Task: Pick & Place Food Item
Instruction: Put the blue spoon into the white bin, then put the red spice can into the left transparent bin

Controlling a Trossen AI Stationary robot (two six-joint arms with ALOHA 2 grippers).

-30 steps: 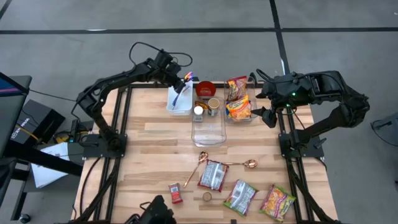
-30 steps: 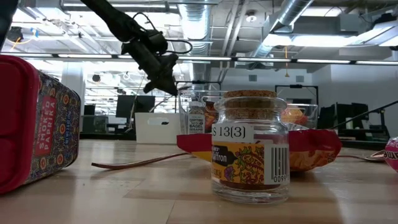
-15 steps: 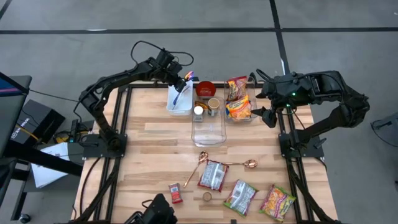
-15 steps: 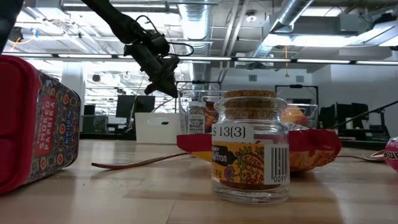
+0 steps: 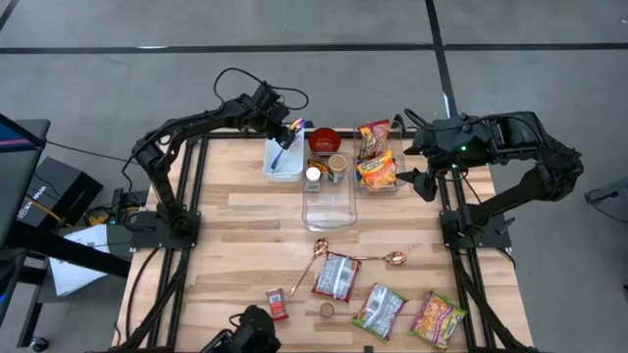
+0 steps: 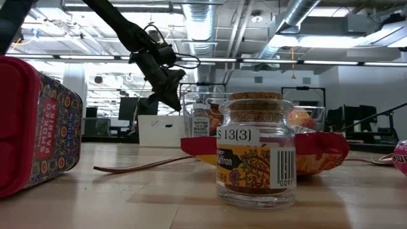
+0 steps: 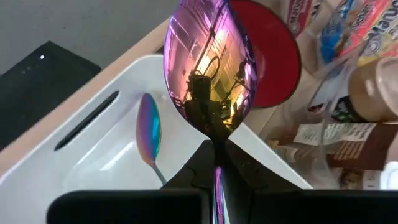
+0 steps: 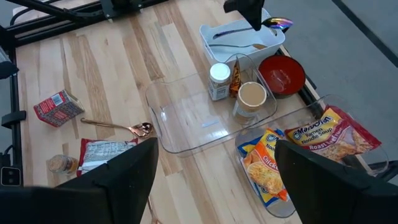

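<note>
One iridescent spoon [image 7: 209,68], clenched in left fingers [image 7: 202,171], points bowl-first over white bin [image 7: 93,146]

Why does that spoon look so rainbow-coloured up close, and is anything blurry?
In the left wrist view the spoon in the left gripper mirrors the ceiling lights in purple and gold. In the low view the jar is sharp, while the red tin at the edge looks soft and oversized.

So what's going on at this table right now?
The left gripper is shut on an iridescent spoon, holding it above the white bin at the table's far edge, where another spoon already lies. The right gripper waits open near the ramen packets.
</note>
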